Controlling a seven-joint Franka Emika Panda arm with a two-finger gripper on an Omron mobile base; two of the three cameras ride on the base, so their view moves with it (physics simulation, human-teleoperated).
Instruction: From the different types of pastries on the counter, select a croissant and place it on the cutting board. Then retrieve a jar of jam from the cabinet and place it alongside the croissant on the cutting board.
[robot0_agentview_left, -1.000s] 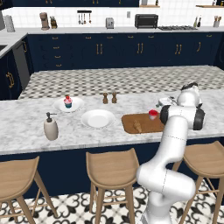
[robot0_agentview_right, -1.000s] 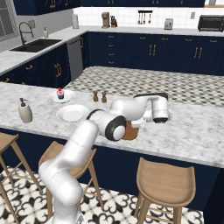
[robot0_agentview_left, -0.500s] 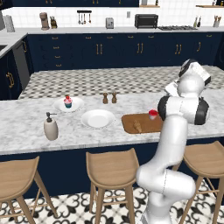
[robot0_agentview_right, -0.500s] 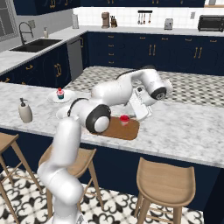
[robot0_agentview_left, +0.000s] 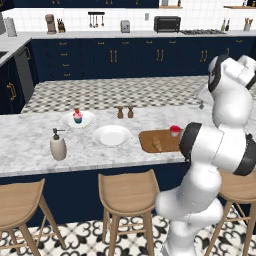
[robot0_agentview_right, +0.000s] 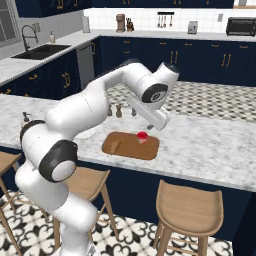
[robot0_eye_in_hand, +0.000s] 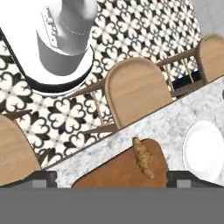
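Two task items sit on the wooden cutting board (robot0_agentview_left: 162, 141) on the marble island counter (robot0_agentview_left: 30, 145): croissant (robot0_agentview_left: 157, 145) near the board's front-left corner and a red-lidded jam jar (robot0_agentview_left: 174, 131) at its back edge, a little apart from the croissant. In right base view the jar (robot0_agentview_right: 142, 137) stands upright on the board (robot0_agentview_right: 131, 145), croissant (robot0_agentview_right: 114, 146) off to its left end. Hand view looks down on the croissant (robot0_eye_in_hand: 144, 157) lying on the board (robot0_eye_in_hand: 122, 173), near its edge.

Gripper (robot0_agentview_right: 150, 128) hangs just behind and above the jar in right base view, off the board, touching nothing I can make out. Its finger tips (robot0_eye_in_hand: 42, 179) show as dark stubs at far left and far right of the hand view's bottom, wide apart w/ nothing between them, so spread and empty.

Left of the board: empty white plate (robot0_agentview_left: 112, 135), then a 2nd plate w/ a cupcake (robot0_agentview_left: 77, 116), pink frosting. Salt & pepper shakers (robot0_agentview_left: 125, 112) stand behind the empty plate. Soap dispenser (robot0_agentview_left: 58, 146) near the counter's front-left. Three wooden stools (robot0_agentview_left: 127, 190) along the front of the island. Back wall: toaster oven (robot0_agentview_left: 167, 23), toaster (robot0_agentview_left: 125, 26), knife block (robot0_agentview_left: 60, 25). Sink w/ faucet (robot0_agentview_right: 29, 36) at far left in right base view.
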